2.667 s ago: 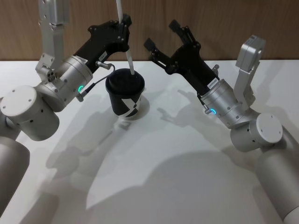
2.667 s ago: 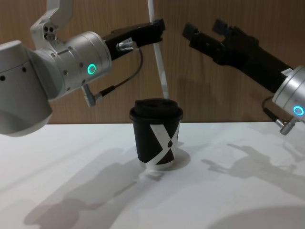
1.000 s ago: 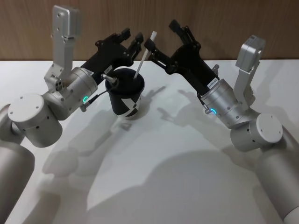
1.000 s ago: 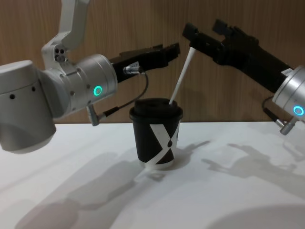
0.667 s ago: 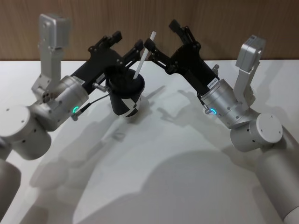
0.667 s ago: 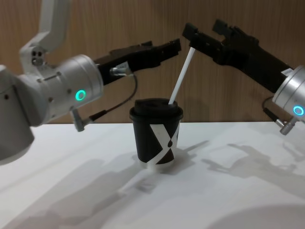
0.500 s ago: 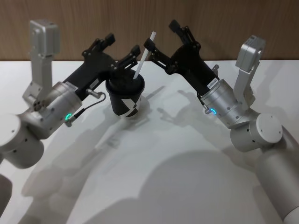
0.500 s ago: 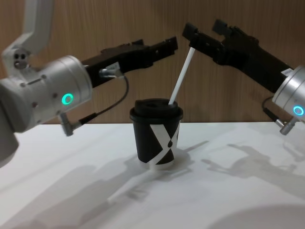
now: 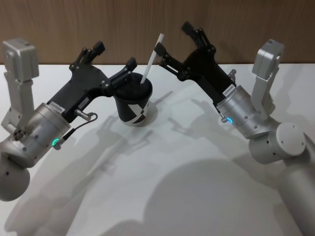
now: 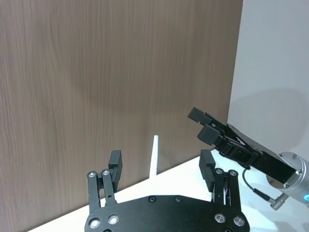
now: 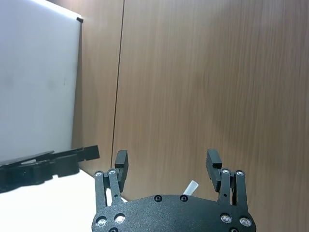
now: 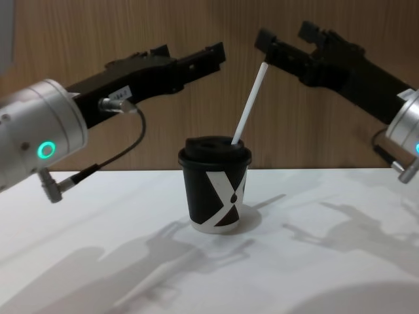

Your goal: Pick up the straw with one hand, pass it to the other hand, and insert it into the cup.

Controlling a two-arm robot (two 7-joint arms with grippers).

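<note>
Straw and cup are found together at the middle of the white table (image 9: 162, 162), but the largest things in view are the two arms. The left black long-fingered gripper (image 9: 112, 58) on its silver cylindrical wrist is held up and to the left of the cup, its fingers spread wide with nothing between them, as the left wrist view (image 10: 161, 169) confirms. The right black long-fingered gripper (image 9: 178, 38) is held up on the other side, just beside the upper end of the straw, its fingers likewise spread and closed on nothing; whether a fingertip grazes the straw's end cannot be told. The black paper cup (image 12: 216, 190) with a large white X-like mark, a white bottom rim and a black plastic lid is seen standing upright on the table, apart from both grippers; it is judged light and easily tipped or crushed, so any hold would best be taken low on its wall and gently. The thin straight white straw (image 12: 249, 104) is seen with its lower end through the lid and its upper part leaning toward the right gripper, so the insertion appears done. It is judged very light, smooth and somewhat slippery, stiff enough along its length yet readily kinked by a hard pinch; should it need seating deeper, it would best be taken on the bare stretch a little above the lid, with a light squeeze.
</note>
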